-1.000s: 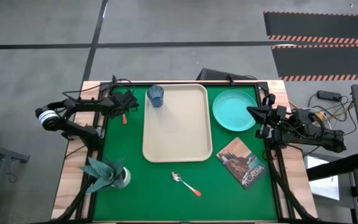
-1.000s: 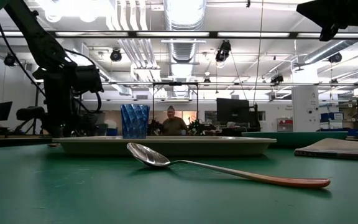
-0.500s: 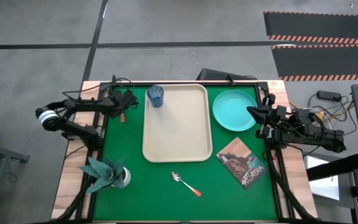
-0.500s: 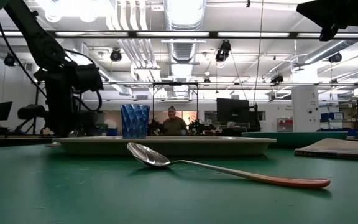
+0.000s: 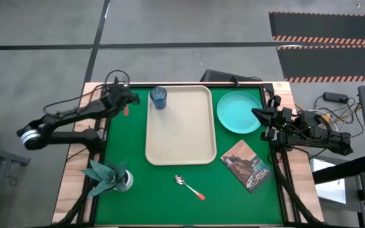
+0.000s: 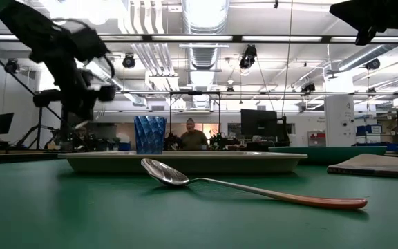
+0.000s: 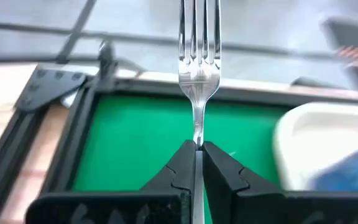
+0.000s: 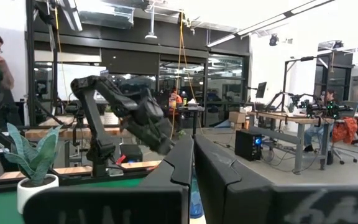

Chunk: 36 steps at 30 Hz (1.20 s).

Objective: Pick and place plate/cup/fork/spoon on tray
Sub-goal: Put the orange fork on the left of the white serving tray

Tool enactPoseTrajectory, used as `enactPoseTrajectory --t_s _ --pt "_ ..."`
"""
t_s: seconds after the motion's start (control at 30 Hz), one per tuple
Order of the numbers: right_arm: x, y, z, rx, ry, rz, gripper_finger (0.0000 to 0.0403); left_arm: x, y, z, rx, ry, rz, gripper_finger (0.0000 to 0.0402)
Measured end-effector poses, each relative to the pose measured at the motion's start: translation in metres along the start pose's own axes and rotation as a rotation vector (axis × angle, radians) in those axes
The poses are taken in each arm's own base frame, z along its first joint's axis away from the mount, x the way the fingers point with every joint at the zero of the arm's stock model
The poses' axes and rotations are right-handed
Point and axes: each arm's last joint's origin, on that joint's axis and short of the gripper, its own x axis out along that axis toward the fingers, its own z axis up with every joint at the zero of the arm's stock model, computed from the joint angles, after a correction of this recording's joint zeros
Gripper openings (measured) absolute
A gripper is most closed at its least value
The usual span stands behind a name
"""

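Fork (image 7: 197, 65) pinched between the left gripper (image 7: 196, 163) fingers is the thing to watch: in the left wrist view its silver tines stand straight up past the dark fingers, which are closed tight on the neck just below the head. A second ago that gripper sat low at the upper left of the high view, down by the mat beside the cup; now the left arm has swung back and lifted, so the left gripper (image 5: 124, 101) shows a little higher in the frame with the red-orange handle end showing at it. The low view agrees, the arm now raised and blurred at the upper left instead of standing down at the table. My reading is that the pick is done and the carry has begun.

Just right of the gripper in the high view stands the cup (image 5: 158, 97), at the upper left corner of the tray (image 5: 181, 152), just inside its rim. The rest of the tray's floor is bare, so only the cup is on it yet. The fork's short path rightward passes the cup, which could be knocked.

Further out, the plate (image 5: 239, 112) lies right of the tray, upper right of the mat, and the spoon (image 5: 188, 186) lies below the tray near the frame's lower middle. Both are unmoved. The right gripper (image 5: 263, 116) waits at the plate's right edge, fingers together and empty.
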Motion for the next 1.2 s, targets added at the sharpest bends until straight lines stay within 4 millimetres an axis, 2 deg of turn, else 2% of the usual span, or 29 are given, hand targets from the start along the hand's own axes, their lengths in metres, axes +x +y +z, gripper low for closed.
enactPoseTrajectory --t_s 0.2,0.5,0.67,0.8,0.93,1.03,1.2 --pt "0.0 0.0 0.0 -0.006 0.0 0.0 0.0009 -0.037 -0.006 0.012 -0.055 -0.129 -0.219 0.0004" --pt "0.0 0.0 0.0 -0.005 -0.004 -0.001 0.0009 -0.085 -0.039 0.02 0.038 -0.354 -0.609 0.0004" --pt "0.0 0.0 0.001 -0.005 -0.006 0.001 0.0009 -0.103 -0.062 0.011 0.141 -0.409 -0.827 0.0004" --pt "0.0 0.001 0.001 -0.005 -0.011 0.028 0.0009 -0.115 -0.081 0.0 0.219 -0.417 -1.109 0.0004" --pt "0.002 0.004 0.005 -0.002 -0.056 0.132 0.0009 -0.125 -0.097 -0.013 0.3 -0.445 -1.35 0.0004" --pt "0.007 0.008 0.007 -0.003 -0.098 0.24 0.0009 -0.129 -0.107 -0.021 0.321 -0.485 -1.468 0.0004" --pt "0.025 0.014 0.004 -0.007 -0.104 0.335 0.0009 -0.13 -0.12 -0.04 0.361 -0.444 -1.622 0.0004"
